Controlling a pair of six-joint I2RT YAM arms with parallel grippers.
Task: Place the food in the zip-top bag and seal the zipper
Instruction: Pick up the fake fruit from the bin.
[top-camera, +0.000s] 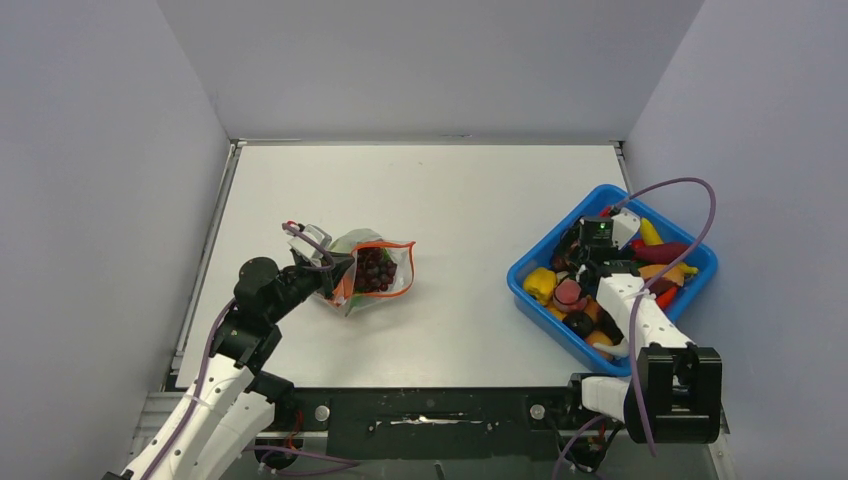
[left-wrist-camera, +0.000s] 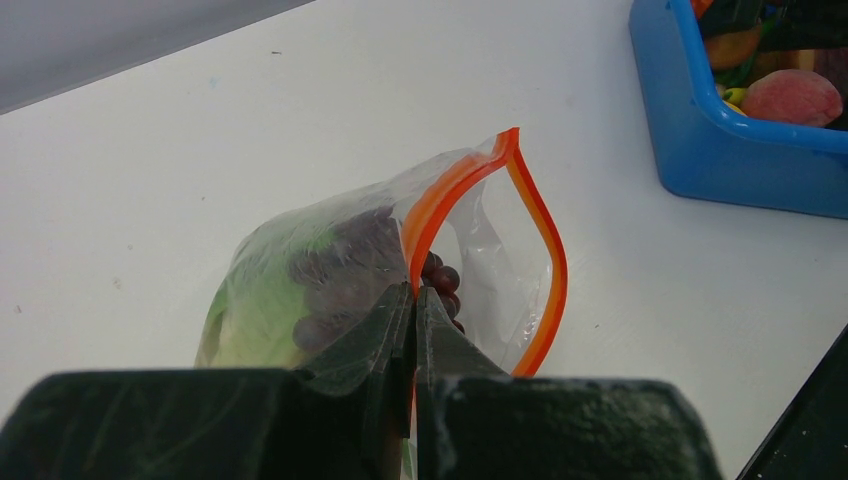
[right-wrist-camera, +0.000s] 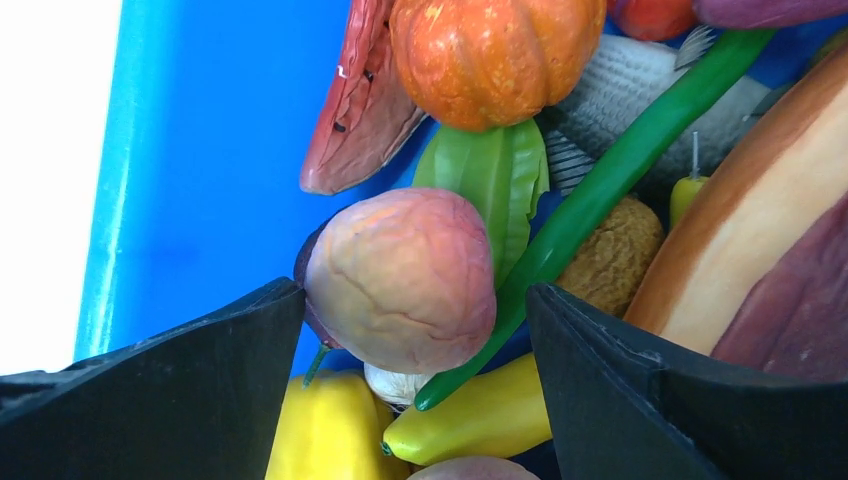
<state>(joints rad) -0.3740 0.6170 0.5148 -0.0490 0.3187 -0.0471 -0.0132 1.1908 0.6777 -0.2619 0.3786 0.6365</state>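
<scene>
Left wrist view: left end effector (left-wrist-camera: 413, 298) pinches zipper (left-wrist-camera: 457, 185); right end effector (right-wrist-camera: 413, 295) spread wide over food (right-wrist-camera: 400, 275).

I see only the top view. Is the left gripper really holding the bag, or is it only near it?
Observer: It is holding it. In the left wrist view the left gripper is shut on the bag, partway along one side of the zipper.
Operator: Good. The right arm hides its own gripper from me. Is it open?
Observer: Yes. In the right wrist view the right gripper is open, low inside the bin.
Operator: What is it aiming at?
Observer: A pink fruit sits between its fingers. They are not closed on it.
</scene>
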